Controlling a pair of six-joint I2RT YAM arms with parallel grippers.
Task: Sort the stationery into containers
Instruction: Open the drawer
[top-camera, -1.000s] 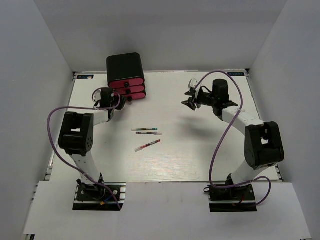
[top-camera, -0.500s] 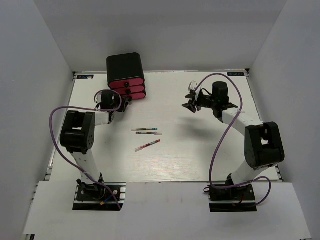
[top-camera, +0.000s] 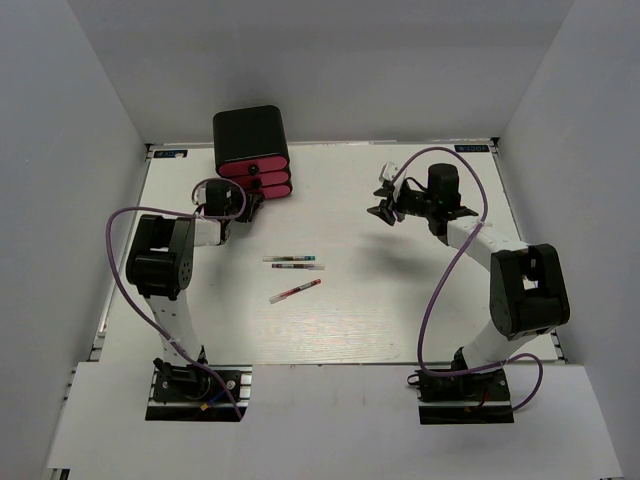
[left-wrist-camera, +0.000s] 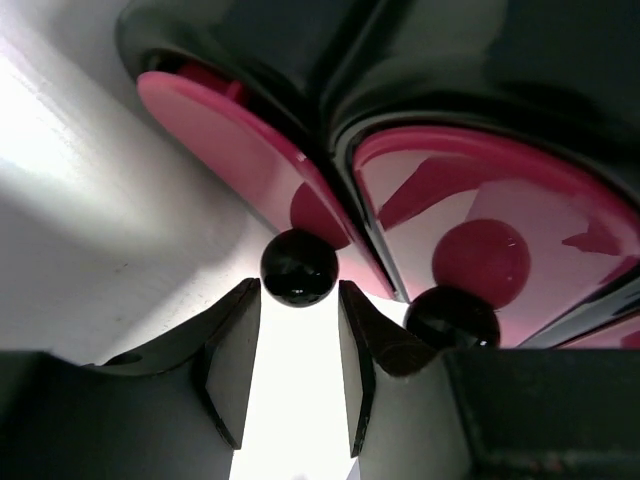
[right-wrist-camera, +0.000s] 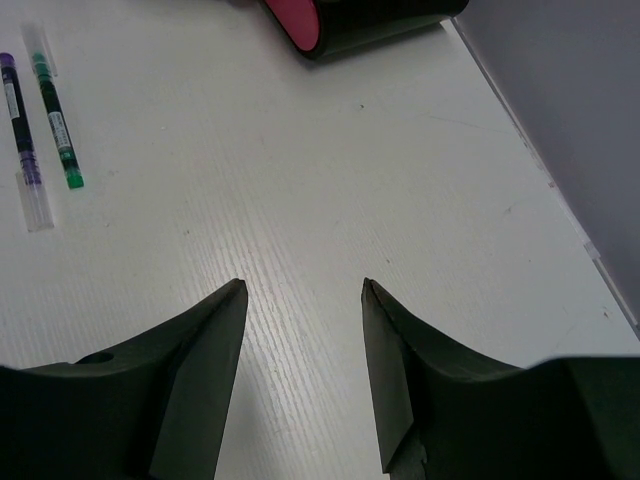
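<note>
Grey walls box in a white counter (top-camera: 400, 300), and the black cabinet (top-camera: 250, 135) stands at its far edge, toward the far-left corner, with its three pink drawers (top-camera: 257, 177) facing the arms. The left claw (top-camera: 249, 203) is pushed right up to the cabinet's front. In the left wrist view its tips sit on either side of a black knob (left-wrist-camera: 298, 267) but are still part open, so it seems to be about to pinch that knob, most likely the lowest drawer's. That makes sense because nothing can be sorted until a drawer is pulled out, and the small round knob is the only handle a drawer has. Whether that drawer has begun to slide out I cannot tell.

Two whitish pens (top-camera: 295, 262) lie side by side near the middle of the counter, and the red pen (top-camera: 295, 291) lies slanted just beside them toward the near edge. All three are well apart from the cabinet and untouched, and I see no markers or eraser.

The right claw (top-camera: 383, 205) hangs over the far-right part of the counter, spread wide and empty, and its wrist camera shows only bare surface between its fingers (right-wrist-camera: 205, 370). It looks parked clear of the pens, probably waiting until a drawer is open
</note>
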